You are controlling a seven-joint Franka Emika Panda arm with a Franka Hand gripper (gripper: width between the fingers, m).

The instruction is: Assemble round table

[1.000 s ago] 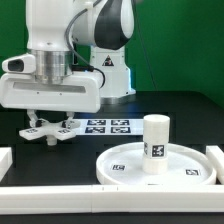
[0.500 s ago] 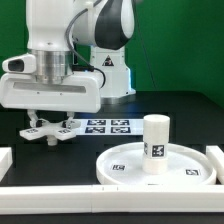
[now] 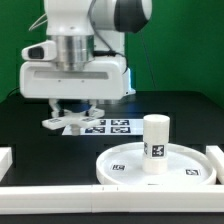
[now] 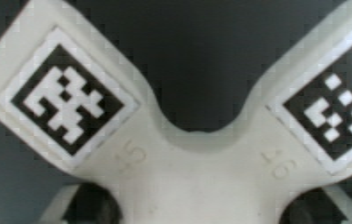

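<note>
My gripper (image 3: 72,108) is shut on the white cross-shaped foot (image 3: 70,123) and holds it just above the black table, at the left end of the marker board (image 3: 112,126). In the wrist view the foot (image 4: 191,165) fills the picture, two tagged arms spreading away, with my dark fingers (image 4: 88,205) at either side of its body. The round disc (image 3: 125,160) lies at the exterior view's front right. The thick tagged cylinder leg (image 3: 155,143) stands upright on its middle.
White border rails run along the front (image 3: 90,198), with short pieces at the exterior view's left (image 3: 5,158) and right (image 3: 215,155). The robot's base (image 3: 112,75) stands behind the marker board.
My gripper has moved toward the exterior view's right and slightly up, carrying the cross-shaped foot off its earlier spot on the table. The disc and leg have not moved.
</note>
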